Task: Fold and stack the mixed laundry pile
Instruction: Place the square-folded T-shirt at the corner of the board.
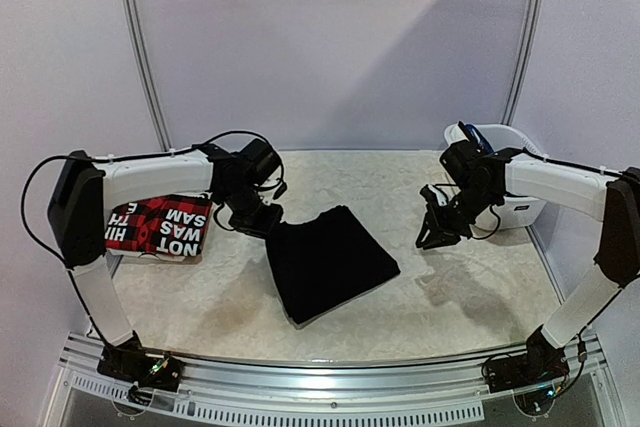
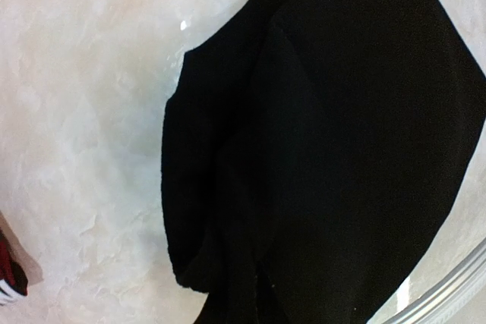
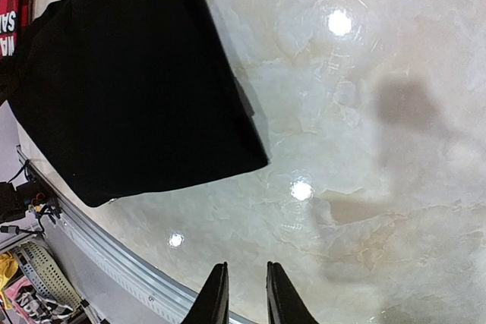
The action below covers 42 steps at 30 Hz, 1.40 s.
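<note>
We are holding the left gripper (image 1: 260, 221) clenched at the far-left corner of the black garment (image 1: 330, 262); the right gripper (image 3: 241, 294) is hovering rightward, slightly parted, empty.

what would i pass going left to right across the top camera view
red-black plaid garment with white lettering → left fingers → black garment → right fingers → white plastic basket

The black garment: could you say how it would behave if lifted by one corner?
Probably floppy: the black garment shows soft creases and overlapped layers, so it would droop and unfold. It lies thin and flat, so likely light. Pushed, it may bunch on the table.
</note>
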Each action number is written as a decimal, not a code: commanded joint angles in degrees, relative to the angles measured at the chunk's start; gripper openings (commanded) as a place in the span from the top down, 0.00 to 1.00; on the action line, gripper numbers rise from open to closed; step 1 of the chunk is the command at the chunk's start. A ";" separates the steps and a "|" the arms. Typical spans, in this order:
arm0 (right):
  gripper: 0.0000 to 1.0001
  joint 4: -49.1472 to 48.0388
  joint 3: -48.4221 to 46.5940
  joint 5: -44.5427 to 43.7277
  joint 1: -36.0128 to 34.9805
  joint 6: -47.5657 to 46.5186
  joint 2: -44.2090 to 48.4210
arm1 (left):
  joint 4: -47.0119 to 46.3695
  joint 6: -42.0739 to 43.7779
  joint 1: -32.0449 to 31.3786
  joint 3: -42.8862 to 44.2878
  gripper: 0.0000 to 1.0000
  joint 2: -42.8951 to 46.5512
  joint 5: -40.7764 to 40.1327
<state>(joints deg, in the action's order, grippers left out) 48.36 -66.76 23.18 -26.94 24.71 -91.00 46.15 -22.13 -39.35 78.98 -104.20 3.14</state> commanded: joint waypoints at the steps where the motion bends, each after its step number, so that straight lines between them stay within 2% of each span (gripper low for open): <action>1: 0.82 -0.96 -0.42 0.90 0.13 -1.13 -1.44 | 3.14 0.74 -0.40 -5.38 1.00 6.33 -2.94; 10: 0.82 -1.67 -0.71 2.02 0.13 -1.53 -2.83 | 6.85 -0.90 -0.13 -11.70 1.00 15.96 -9.60; 24: 0.82 -1.12 -0.97 2.25 0.14 -2.35 -2.92 | 18.44 3.77 3.06 -7.73 1.00 22.72 -21.11; 34: 0.82 0.04 -0.89 2.25 0.13 -3.06 -1.88 | 22.26 13.25 3.41 -8.01 1.00 28.84 -36.29; 42: 0.82 0.98 -3.26 2.66 0.13 -3.73 -3.20 | 17.10 26.98 3.49 -13.24 1.00 38.96 -36.51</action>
<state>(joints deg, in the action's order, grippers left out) 48.34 -67.46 25.45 -26.94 21.98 -94.13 66.46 -4.45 -36.73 68.25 -70.02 -30.44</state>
